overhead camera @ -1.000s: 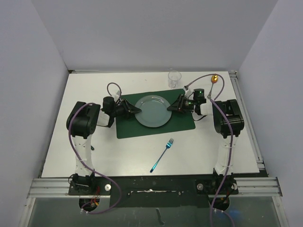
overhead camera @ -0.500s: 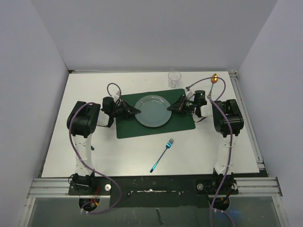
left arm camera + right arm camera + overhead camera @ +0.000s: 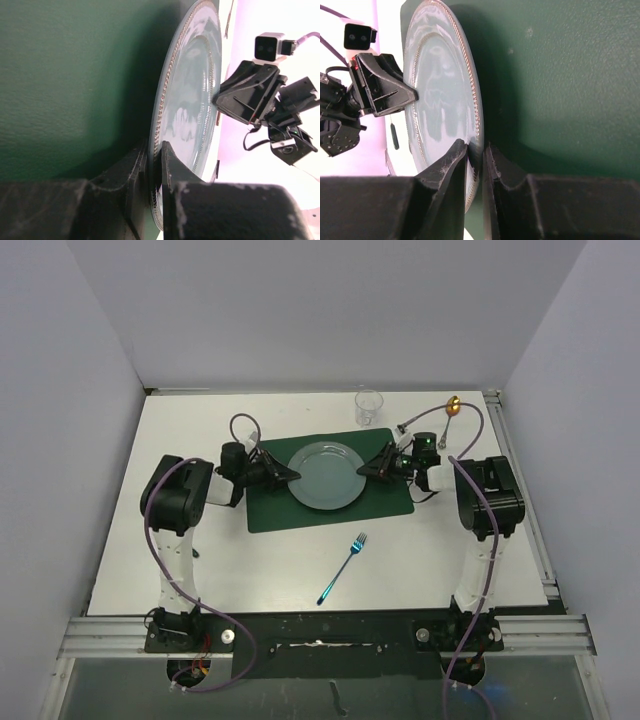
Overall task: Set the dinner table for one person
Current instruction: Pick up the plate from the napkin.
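White counter [image 3: 200, 570] in view, metal rail [image 3: 520, 500] down its right edge. Dark green placemat [image 3: 270, 512] lies flat at centre. Behind it, near the far edge, a clear cup [image 3: 369, 406] stands upright. Far right corner, a gold-headed utensil [image 3: 452, 412]. Out front, well apart from the mat, a blue fork [image 3: 343, 568] lies diagonally, tines pointing away.

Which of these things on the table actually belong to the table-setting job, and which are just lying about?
Part of the job: white dinner table; dark green rectangular placemat; round pale blue glass plate, clamped by left gripper and right gripper; blue metal fork; clear plastic cup; gold-coloured spoon.

Just lying about: no stray items visible; only the robot's purple cables.
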